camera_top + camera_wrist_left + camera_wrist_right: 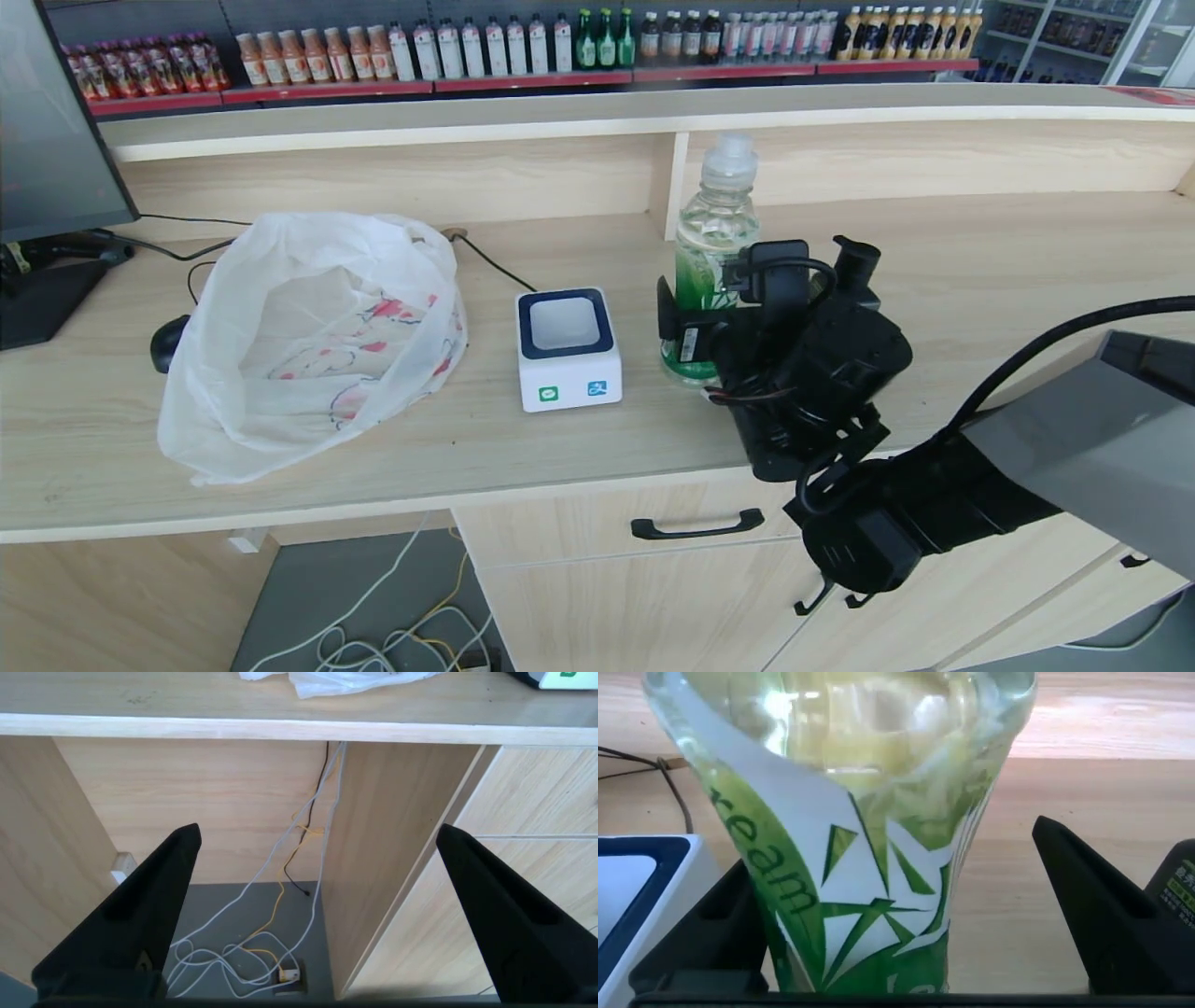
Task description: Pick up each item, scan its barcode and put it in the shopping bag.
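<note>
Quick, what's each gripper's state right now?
Left gripper: open, empty.
Right gripper: open around the clear plastic bottle with the green label, one finger apart from it.

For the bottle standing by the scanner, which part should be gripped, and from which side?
Grip the bottle at its labelled lower body, coming level from the robot's side: it stands upright, and its body narrows there. The open right gripper straddles it there.

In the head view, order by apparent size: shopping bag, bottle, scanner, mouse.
1. shopping bag.
2. bottle, though partly covered.
3. scanner, slightly smaller.
4. mouse, partly hidden by the shopping bag.
</note>
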Controlling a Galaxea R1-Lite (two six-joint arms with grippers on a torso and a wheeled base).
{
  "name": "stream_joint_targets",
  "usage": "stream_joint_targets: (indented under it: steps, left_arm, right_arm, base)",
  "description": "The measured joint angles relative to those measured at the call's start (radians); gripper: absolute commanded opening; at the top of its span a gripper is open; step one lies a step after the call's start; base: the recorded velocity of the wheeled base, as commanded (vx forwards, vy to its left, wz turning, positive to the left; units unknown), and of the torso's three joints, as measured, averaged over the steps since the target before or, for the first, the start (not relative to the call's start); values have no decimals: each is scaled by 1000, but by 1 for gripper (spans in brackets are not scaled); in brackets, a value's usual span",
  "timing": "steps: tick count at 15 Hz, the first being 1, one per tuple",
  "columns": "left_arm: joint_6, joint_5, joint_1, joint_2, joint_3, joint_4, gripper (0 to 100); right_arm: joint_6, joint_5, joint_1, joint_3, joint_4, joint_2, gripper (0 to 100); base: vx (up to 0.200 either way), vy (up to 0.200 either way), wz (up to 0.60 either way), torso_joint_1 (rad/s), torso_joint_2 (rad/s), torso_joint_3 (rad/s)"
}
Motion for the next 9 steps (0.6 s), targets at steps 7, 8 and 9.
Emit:
stream_joint_targets:
  steps: [7,8,9]
  left_arm:
    - [0,0,-1,0,0,0,100]
    - [0,0,-1,0,0,0,100]
    - [0,0,-1,0,0,0,100]
  right_arm:
    - [0,0,-11,-34,-1,27,100]
    - [0,0,-11,-35,-1,27,100]
    - [0,0,-11,-35,-2,28,0]
  base:
    - [0,0,0,0,0,0]
    - [0,0,0,0,0,0]
    - [0,0,0,0,0,0]
